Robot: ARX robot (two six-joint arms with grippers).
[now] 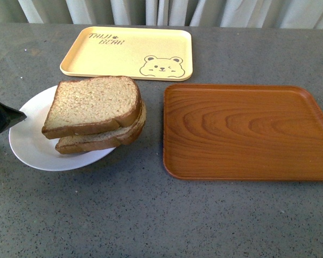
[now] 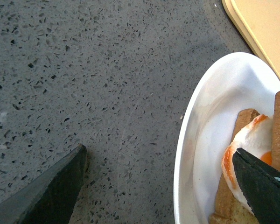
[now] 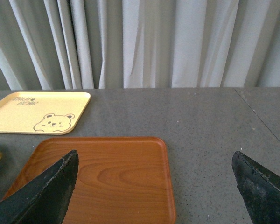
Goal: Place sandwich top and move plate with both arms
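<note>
Resting on the lower slice (image 1: 99, 141), the sandwich top (image 1: 91, 105) lies slightly askew on the plate (image 1: 28, 144), which sits at 9 o'clock on the desk (image 1: 151, 215). The left wrist view shows a fried egg (image 2: 249, 140) between the slices. The yellow bear tray (image 1: 124, 51) is at 12 o'clock and the wooden tray (image 1: 247, 131) at 3 o'clock, both bare. The left hand (image 2: 159, 151) is wide open and empty, straddling the plate's 9 o'clock rim: one finger is over the bare desk, the other over the egg side. I cannot tell whether either finger touches anything. The right hand (image 3: 155, 156) is also spread wide with nothing in it. It hangs back from the wooden tray's near edge, well apart from the plate. Judgement: the bread placement looks done, and the step in hand is taking hold of the plate with both arms. The next move calls for the left hand to pinch the rim without catching the egg or bread. The right hand must cross to the plate's 3 o'clock rim, where the overhanging slices leave little bare edge. After that the lift has to be level, since the top slice sits loose and skewed.
</note>
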